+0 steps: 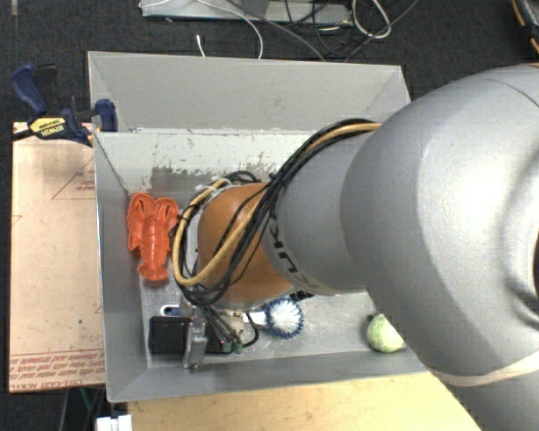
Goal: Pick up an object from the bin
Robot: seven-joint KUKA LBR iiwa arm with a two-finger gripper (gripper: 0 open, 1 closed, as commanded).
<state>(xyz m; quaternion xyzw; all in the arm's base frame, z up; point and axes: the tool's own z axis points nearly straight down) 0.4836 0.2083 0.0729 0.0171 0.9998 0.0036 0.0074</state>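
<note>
At the lower-left corner of the grey metal bin (251,97), as the camera view presents it, the gripper (195,344) is positioned low, close to the floor. How far the gripper is open cannot be told: the orange cover (242,245) on the wrist and the looped cables (183,241) hide most of it. A black boxy thing (165,336) lies just beside the gripper, on the side toward the bin's left wall; whether it is gripped cannot be told. An orange lobster-shaped toy (151,233) lies along the left wall, further back and apart from the gripper. A blue and white bristly ball (286,317) rests near the front wall, just right of the gripper. A green ball (384,333) lies further right, at the edge of the arm (449,223).
</note>
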